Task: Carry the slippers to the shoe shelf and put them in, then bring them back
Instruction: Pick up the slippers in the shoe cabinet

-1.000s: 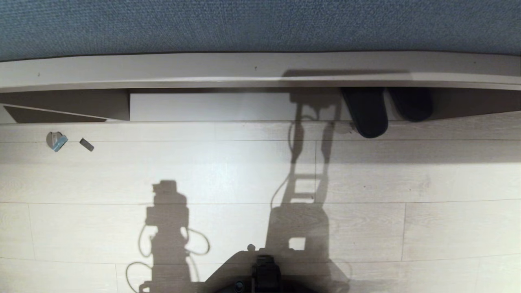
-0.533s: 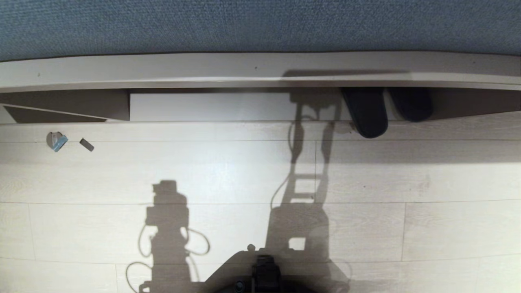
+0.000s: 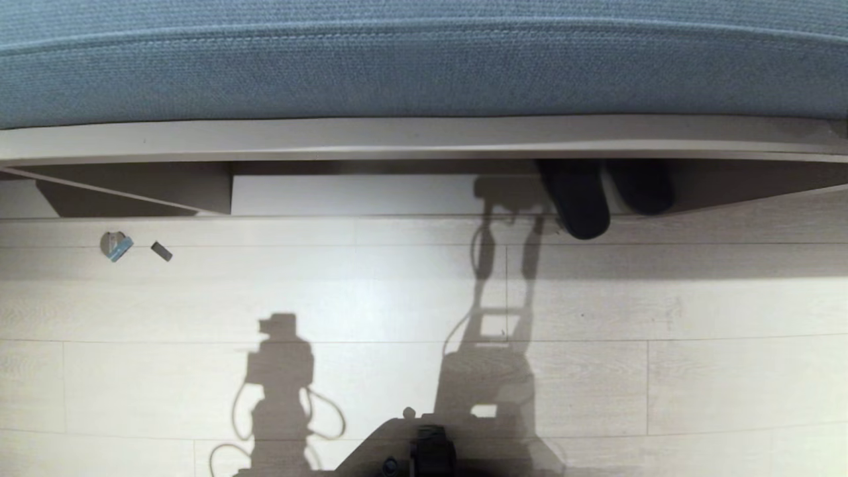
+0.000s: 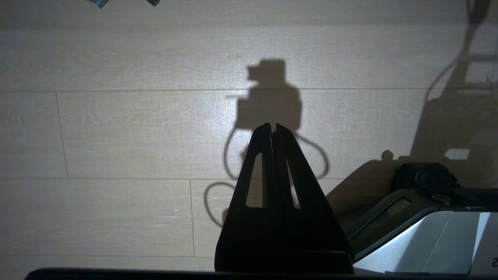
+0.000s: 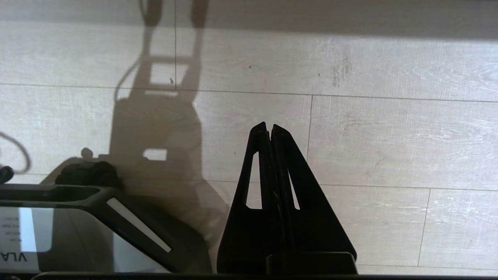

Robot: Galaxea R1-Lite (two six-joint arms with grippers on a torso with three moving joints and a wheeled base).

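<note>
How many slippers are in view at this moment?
2. Both slippers sit side by side in the shoe shelf: one sticks out over its front lip, the other lies further in, partly hidden.

- The shoe shelf [image 3: 371, 195] lay open left of the slippers [image 3: 583, 199], its low top board capping the gap.
- Two small scraps [image 3: 132, 249] sat on otherwise bare floor [image 3: 695, 371].

The slippers [image 3: 599, 195] lie side by side on the shoe shelf [image 3: 358, 195], one toe overhanging the pale plank floor [image 3: 662, 298]; two small scraps [image 3: 132, 248] rest on the floor just before the shelf.
</note>
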